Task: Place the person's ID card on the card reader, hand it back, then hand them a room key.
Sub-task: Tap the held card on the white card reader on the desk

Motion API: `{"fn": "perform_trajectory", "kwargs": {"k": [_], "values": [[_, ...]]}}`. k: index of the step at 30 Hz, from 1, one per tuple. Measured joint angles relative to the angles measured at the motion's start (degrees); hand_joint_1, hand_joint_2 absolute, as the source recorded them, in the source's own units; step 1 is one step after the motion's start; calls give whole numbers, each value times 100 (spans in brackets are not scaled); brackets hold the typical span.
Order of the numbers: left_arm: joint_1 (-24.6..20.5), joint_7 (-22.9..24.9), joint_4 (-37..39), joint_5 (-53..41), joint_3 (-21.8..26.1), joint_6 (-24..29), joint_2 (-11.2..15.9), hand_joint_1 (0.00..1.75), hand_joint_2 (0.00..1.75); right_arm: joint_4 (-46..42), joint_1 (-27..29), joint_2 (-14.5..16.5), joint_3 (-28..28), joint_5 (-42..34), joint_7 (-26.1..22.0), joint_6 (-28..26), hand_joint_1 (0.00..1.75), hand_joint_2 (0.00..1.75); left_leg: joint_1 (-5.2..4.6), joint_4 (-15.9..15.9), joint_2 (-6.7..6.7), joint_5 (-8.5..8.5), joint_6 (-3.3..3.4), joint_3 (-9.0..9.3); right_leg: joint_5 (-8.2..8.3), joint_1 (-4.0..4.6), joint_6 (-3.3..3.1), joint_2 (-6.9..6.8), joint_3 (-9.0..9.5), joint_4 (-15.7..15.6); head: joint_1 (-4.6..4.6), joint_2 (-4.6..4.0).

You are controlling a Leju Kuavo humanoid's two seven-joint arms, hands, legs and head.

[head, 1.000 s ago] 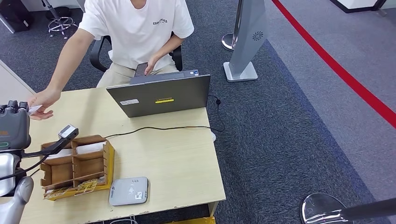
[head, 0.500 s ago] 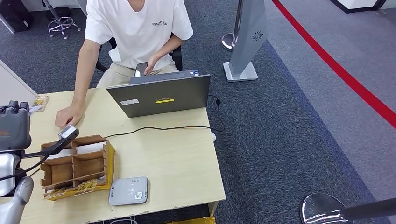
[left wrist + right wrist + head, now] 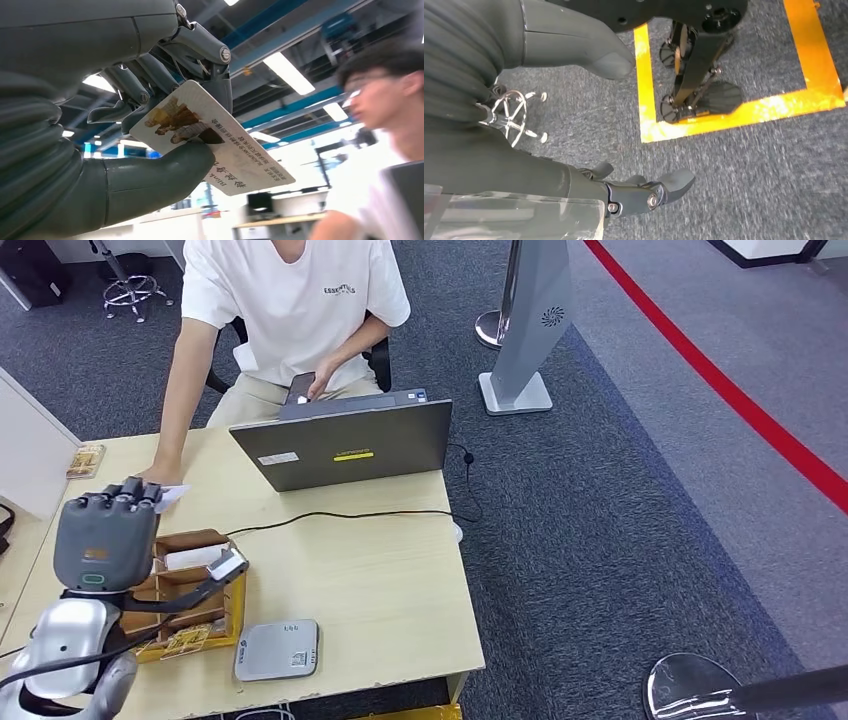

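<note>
Glossy rectangular ID card [image 3: 210,142] (printed, rounded corners) pinched between left hand [image 3: 125,150] fingers; right hand [image 3: 624,190] fingers loosely apart, holding nothing.

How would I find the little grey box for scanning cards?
Start at the wooden table with the laptop. Go to the near edge, right beside the wooden organizer tray. The card reader lies flat there: the only grey pad with rounded corners.

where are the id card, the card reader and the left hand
ID card [image 3: 227,150], left wrist view, its printed face
card reader [image 3: 276,649], head view, its grey top
left hand [image 3: 105,532], head view, back of the hand
</note>
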Motion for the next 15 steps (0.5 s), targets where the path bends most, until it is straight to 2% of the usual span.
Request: {"fn": "perform_trajectory", "kwargs": {"k": [6,15], "values": [[160,33,-657,75,-723,-1,-93,175,175,-118,25,84,-104,56,-1,11,0,175,0,0,0,0,0,1,0,0,0,0,-1,0,-4,0],[404,-90,-1115,226,-1231,56,-95,175,175,-198,30,143,-216,87,-31,14,0,175,2,-1,0,0,0,2,0,1,0,0,-1,3,-5,0]]}}
